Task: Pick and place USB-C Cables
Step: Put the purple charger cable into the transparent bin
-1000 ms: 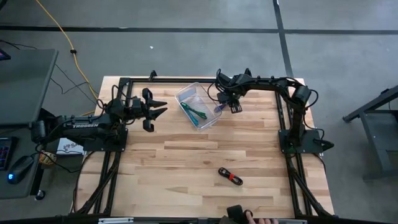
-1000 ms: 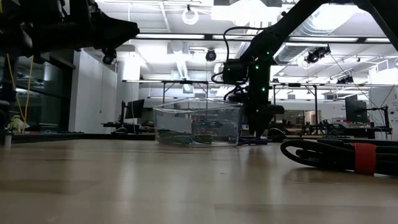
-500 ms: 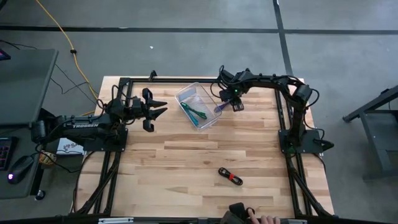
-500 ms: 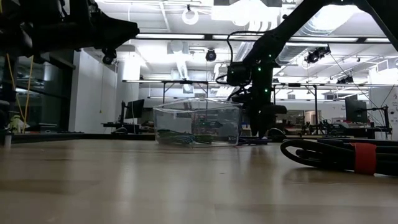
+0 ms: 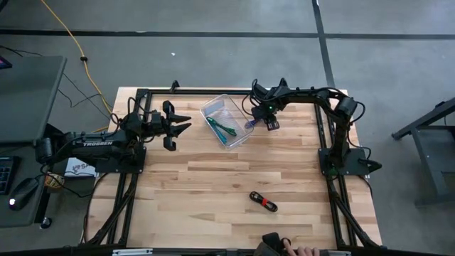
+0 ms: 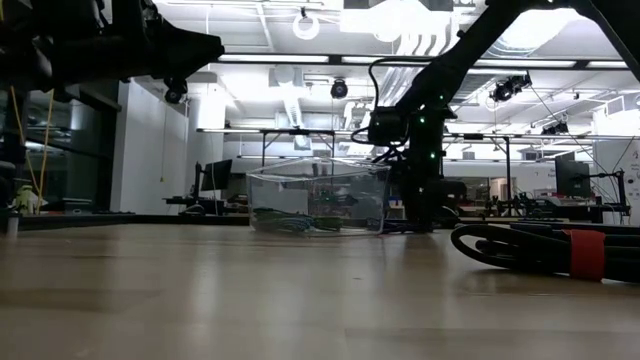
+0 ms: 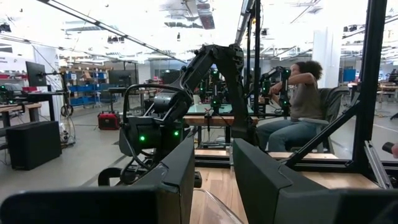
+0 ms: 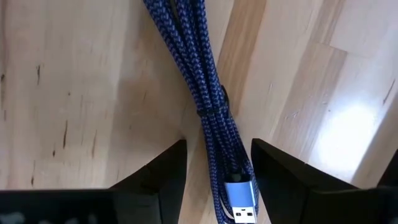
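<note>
The purple braided cable [image 8: 208, 93] lies on the table just right of the clear bin [image 5: 213, 108]; a little of it shows in the high view [image 5: 249, 125]. My right gripper [image 8: 217, 152] is open and points down, one finger on each side of the cable's connector end [image 8: 239, 202]; I see no touch. It also shows in the high view [image 5: 269, 119] and the low view [image 6: 418, 212]. The teal and green cables [image 5: 225, 129] lie in the bin. The black cable with a red band [image 5: 263, 202] lies near the table's near edge. My left gripper [image 5: 182, 126] is open and empty, left of the bin.
The bin stands at the far middle of the table, close beside my right gripper. The black cable looms large in the low view [image 6: 545, 250]. A person's hand [image 5: 298, 251] shows at the table's near edge. A person [image 7: 292, 106] sits in the room beyond.
My right gripper has gone down toward the table and a little toward the right edge, beside the bin, coming down over the purple cable. The cable has stayed where it was.
</note>
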Motion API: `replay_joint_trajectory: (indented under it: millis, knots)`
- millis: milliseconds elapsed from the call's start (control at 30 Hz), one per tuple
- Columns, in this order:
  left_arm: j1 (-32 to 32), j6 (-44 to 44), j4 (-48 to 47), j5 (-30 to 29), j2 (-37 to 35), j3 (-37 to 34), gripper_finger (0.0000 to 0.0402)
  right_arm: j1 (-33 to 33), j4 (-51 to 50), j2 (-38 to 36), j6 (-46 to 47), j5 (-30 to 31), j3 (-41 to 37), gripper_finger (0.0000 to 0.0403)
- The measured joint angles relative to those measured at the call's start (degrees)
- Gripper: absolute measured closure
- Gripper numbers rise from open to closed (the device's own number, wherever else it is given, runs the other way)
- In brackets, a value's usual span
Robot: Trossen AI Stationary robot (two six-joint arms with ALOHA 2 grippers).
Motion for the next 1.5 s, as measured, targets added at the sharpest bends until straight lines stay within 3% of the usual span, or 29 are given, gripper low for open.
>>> replay_joint_trajectory:
  millis: [667, 833, 1067, 1367, 1500]
  knots:
    - [0.01, -0.90, 0.00, 0.00, 0.00, 0.00, 0.0312, 0.00, -0.96, 0.02, 3.15, -0.08, -0.02, 0.0239]
    - [0.02, -0.90, 0.00, 0.00, 0.00, 0.00, 0.0312, 0.07, -1.48, 0.05, 3.17, 0.56, -0.02, 0.0285]
    - [0.01, -0.90, 0.00, 0.00, 0.00, 0.00, 0.0312, 0.07, -2.48, 0.09, 4.27, 1.54, -0.02, 0.0385]
    - [0.02, -0.90, 0.00, 0.00, 0.00, 0.00, 0.0312, -0.04, -3.16, 0.11, 6.42, 1.98, -0.02, 0.0382]
    - [0.02, -0.90, -0.05, 0.00, 0.00, 0.00, 0.0312, -0.09, -5.96, 0.08, 8.85, 5.53, 0.02, 0.0397]
